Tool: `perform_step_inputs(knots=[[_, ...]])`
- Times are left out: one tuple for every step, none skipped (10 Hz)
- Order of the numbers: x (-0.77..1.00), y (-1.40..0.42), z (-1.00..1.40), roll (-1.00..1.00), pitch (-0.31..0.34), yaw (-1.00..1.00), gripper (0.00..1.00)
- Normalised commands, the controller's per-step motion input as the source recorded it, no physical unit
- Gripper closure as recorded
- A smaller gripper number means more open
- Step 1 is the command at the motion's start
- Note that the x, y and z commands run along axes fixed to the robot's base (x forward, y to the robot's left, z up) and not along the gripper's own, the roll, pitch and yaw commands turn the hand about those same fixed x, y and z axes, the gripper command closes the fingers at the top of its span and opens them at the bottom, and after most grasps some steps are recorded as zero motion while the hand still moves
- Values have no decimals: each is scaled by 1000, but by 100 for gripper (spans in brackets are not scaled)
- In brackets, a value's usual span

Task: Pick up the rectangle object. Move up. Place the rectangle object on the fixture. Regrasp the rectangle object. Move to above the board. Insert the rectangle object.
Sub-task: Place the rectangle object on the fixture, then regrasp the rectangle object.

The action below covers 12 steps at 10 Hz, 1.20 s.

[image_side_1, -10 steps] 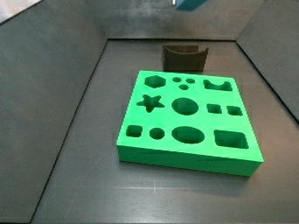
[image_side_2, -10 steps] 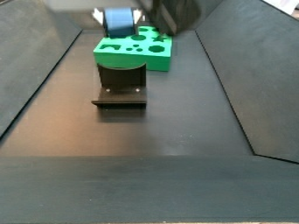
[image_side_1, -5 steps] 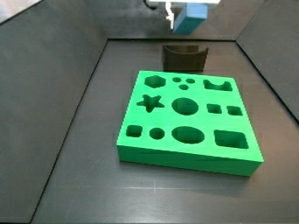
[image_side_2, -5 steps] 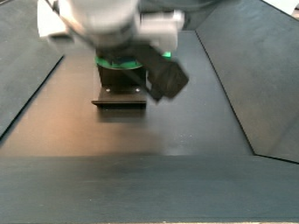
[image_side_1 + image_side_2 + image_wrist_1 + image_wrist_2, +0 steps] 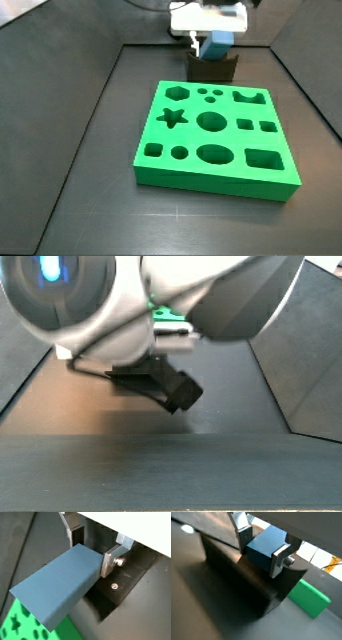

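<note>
The rectangle object (image 5: 57, 587) is clamped between the jaws of the gripper (image 5: 214, 42), its long axis projecting out from the fingers (image 5: 110, 559). In a side view the gripper is held at the far edge of the floor, directly over the fixture (image 5: 211, 68); in a wrist view the fixture (image 5: 244, 582) is seen just beneath the block, contact not resolvable. One block, one fixture and one board (image 5: 214, 135) are counted. The placing step is judged to be under way
</note>
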Motion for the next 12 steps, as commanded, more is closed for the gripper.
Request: perform_step_inputs(knots=[[142,94,-697,-174,15,-97,100],[122,79,-530,-163,15,-94,100],[103,60,-332,-152,13,-88,100],[0,-500,-167,0,0,0,100],[0,0,0,0,0,0,0],[0,0,1000,-4,-28,-70,0],[-3,1,1000,0,-26,-66,0],[-22,-3,1000,32,-20,-34,0],[-30,-7,1000,54,-19,-12,0],[-39,-5,1000,62,-3,9,0],[-37,-2,894,57,14,15,0],[-35,1,782,54,27,17,0]])
